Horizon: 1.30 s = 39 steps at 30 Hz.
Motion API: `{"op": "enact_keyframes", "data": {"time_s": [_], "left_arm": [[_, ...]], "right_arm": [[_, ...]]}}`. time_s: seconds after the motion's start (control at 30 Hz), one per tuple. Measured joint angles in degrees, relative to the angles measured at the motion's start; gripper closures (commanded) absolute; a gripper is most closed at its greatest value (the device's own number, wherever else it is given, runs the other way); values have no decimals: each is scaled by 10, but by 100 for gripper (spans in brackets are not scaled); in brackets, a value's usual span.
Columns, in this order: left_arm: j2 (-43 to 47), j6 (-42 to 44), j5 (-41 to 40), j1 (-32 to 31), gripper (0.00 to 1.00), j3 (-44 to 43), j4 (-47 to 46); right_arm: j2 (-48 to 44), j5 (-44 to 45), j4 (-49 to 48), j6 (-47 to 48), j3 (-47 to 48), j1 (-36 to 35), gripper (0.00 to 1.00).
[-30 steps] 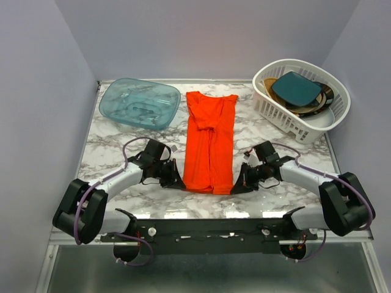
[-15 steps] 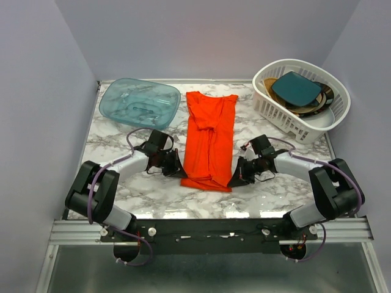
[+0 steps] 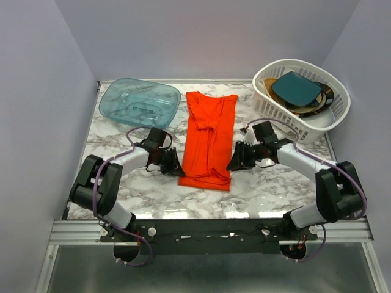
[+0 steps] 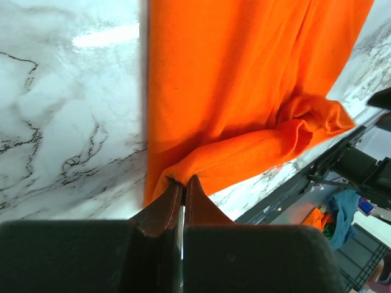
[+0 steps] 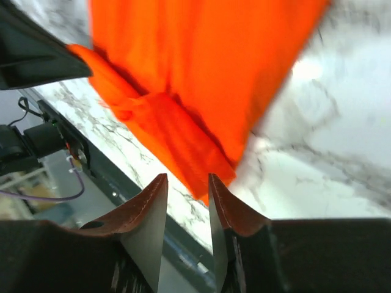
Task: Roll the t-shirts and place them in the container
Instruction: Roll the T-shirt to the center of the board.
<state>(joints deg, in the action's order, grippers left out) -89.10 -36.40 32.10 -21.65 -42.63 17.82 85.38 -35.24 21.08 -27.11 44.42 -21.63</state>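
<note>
The red-orange t-shirt (image 3: 209,137) lies folded into a long strip down the middle of the marble desk (image 3: 269,189), collar end toward the far side. Its near hem is turned over into a low, rumpled fold.

From above, the left gripper (image 3: 173,163) sits at the fold's left edge and the right gripper (image 3: 234,160) at its right edge, but this view does not show how their jaws stand.

The wrist cameras settle that. The left gripper (image 4: 181,183) is closed with its fingers pressed together, pinching the stitched hem of the t-shirt (image 4: 244,91) where the fold begins. The fold bunches thicker toward the far corner.

The right gripper (image 5: 186,178) has its fingers (image 5: 146,210) parted with a clear gap between them. The folded corner of the t-shirt (image 5: 201,73) shows in line with that gap and is not clamped. The picture is blurred, so I cannot tell whether the cloth touches a finger.

Only the overhead view shows the rest of the desk — a teal tub (image 3: 139,102) at the far left and a white basket (image 3: 287,119) of dishes at the far right, both close to the shirt.
</note>
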Motion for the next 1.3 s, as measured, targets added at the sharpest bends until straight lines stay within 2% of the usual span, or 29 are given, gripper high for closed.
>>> {"op": "enact_keyframes", "data": {"time_s": [0.07,0.17,0.27,0.4,0.57,0.7,0.9,1.13,1.3], "left_arm": [[7,0,0,2,84,0,0],[15,-1,0,2,71,0,-2],[19,0,0,3,67,0,-1],[33,0,0,10,67,0,3],[70,0,-1,19,68,16,-3],[81,0,-2,24,68,33,-13],[105,19,-4,43,63,38,-16],[151,95,-5,47,53,42,-28],[192,224,5,47,50,42,-19]], "right_arm": [[-21,2,0,37,18,1,50],[-51,1,5,100,27,1,50],[-65,-1,22,156,27,-2,53],[-77,0,34,253,28,-42,59],[-78,1,60,385,60,-165,77],[-63,0,76,492,75,-232,83],[10,24,94,583,77,-249,85],[59,92,88,646,83,-250,87],[73,131,83,673,97,-250,88]]}}
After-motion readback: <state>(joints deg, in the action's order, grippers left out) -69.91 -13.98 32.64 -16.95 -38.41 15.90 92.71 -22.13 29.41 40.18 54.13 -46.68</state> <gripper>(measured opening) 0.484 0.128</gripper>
